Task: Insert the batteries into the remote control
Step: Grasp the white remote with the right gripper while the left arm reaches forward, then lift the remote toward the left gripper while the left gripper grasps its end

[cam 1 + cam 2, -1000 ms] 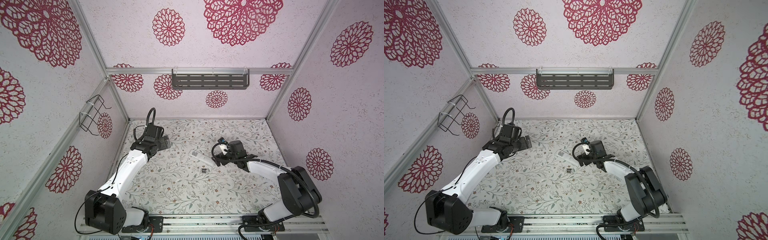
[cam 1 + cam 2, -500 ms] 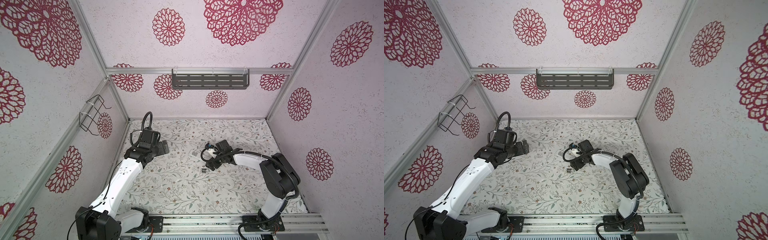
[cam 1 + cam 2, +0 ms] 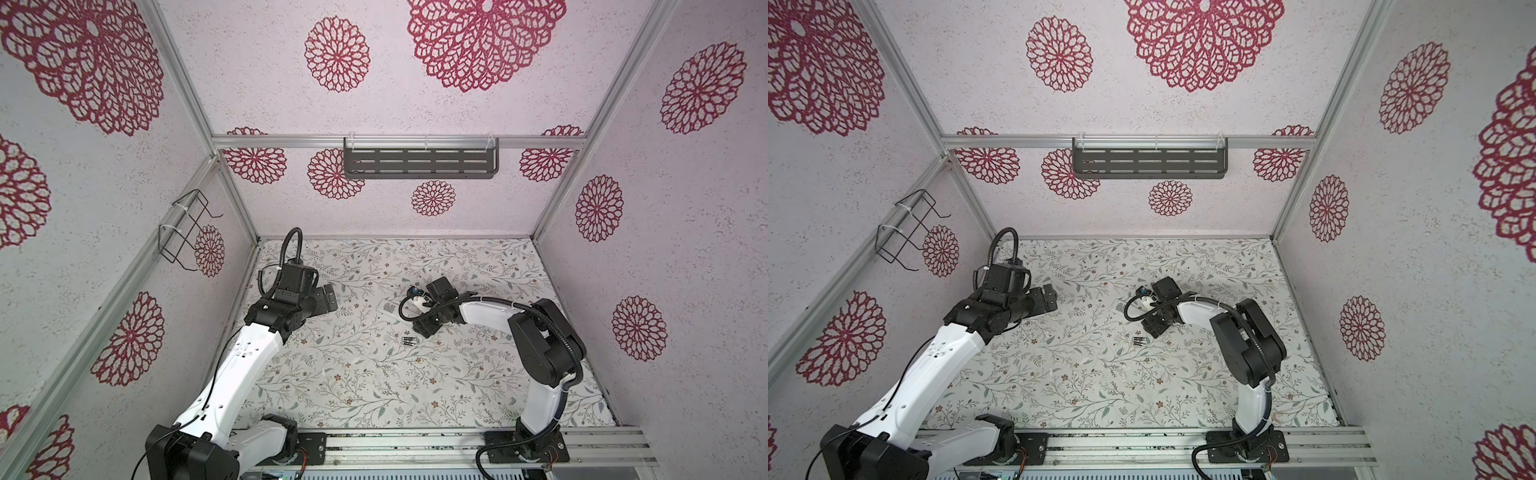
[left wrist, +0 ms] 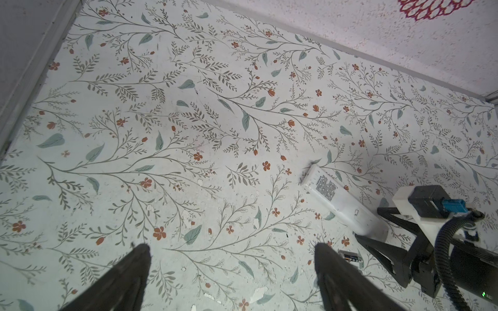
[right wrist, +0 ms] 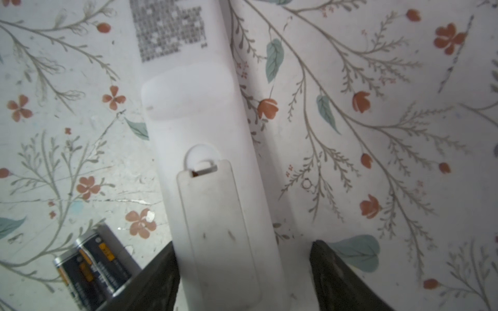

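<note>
The flat tabletop printed with leaves and flowers (image 3: 374,395) is used as the work surface. The left gripper (image 4: 233,246) is held above the table's left part, probably to leave room. Its jaws are spread fully, and nothing is held or touched.

The right gripper (image 5: 242,247) is lowered over the slim long white plastic remote control (image 5: 204,121). This is laid face down near the table's middle, so that its battery cover (image 5: 218,229), seen shut, can be reached. The jaws are set about three-quarters wide astride that end: 1 finger lies at the edge and a gap is left at the other, so no grip is judged yet.

The small dark cylindrical batteries (image 5: 91,264), at least 2, are laid just beside.
</note>
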`<state>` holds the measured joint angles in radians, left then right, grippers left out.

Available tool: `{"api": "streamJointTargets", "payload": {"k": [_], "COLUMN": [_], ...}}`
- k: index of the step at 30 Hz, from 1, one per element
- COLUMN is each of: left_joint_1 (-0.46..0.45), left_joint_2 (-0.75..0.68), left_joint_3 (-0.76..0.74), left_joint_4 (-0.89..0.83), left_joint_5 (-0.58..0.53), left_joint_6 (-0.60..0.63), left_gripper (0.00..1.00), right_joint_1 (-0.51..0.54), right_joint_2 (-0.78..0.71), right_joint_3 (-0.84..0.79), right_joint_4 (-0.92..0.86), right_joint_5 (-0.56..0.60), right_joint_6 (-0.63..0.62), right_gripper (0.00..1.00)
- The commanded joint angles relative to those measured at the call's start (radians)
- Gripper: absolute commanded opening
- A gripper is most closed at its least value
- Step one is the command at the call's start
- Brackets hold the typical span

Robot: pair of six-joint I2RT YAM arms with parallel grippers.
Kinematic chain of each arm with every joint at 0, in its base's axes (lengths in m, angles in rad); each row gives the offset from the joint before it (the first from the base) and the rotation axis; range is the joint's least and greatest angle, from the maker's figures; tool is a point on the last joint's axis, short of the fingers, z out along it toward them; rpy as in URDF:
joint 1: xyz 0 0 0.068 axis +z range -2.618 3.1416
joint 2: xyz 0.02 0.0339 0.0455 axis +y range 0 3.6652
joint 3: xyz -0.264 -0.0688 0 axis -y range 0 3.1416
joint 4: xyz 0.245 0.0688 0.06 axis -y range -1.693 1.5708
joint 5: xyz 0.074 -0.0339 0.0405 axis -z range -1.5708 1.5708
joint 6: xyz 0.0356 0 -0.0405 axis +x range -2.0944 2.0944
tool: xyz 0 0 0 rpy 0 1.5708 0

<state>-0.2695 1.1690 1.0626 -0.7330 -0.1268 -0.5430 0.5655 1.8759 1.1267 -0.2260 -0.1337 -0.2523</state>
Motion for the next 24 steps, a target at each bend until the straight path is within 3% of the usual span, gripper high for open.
{"api": "streamJointTargets", "payload": {"k": [1, 8, 24], "left_joint_1": [0.006, 0.004, -0.047], "left_joint_2": [-0.001, 0.02, 0.125], "left_joint_3": [-0.015, -0.079, -0.188], "left_joint_4": [0.047, 0.181, 0.602], "left_joint_5": [0.084, 0.236, 0.457], "left_joint_6": [-0.035, -0.121, -0.329], "left_gripper": [0.97, 0.97, 0.97], "right_joint_1": [0.008, 0.027, 0.074], "right_joint_2": [0.007, -0.035, -0.345], "right_joint_3": [0.022, -0.003, -0.122], "right_joint_4": [-0.024, 0.012, 0.235], "right_joint_5": [0.014, -0.014, -0.153], "right_joint_6": [-0.015, 0.007, 0.147], "right_gripper": [0.69, 0.48, 0.43]}}
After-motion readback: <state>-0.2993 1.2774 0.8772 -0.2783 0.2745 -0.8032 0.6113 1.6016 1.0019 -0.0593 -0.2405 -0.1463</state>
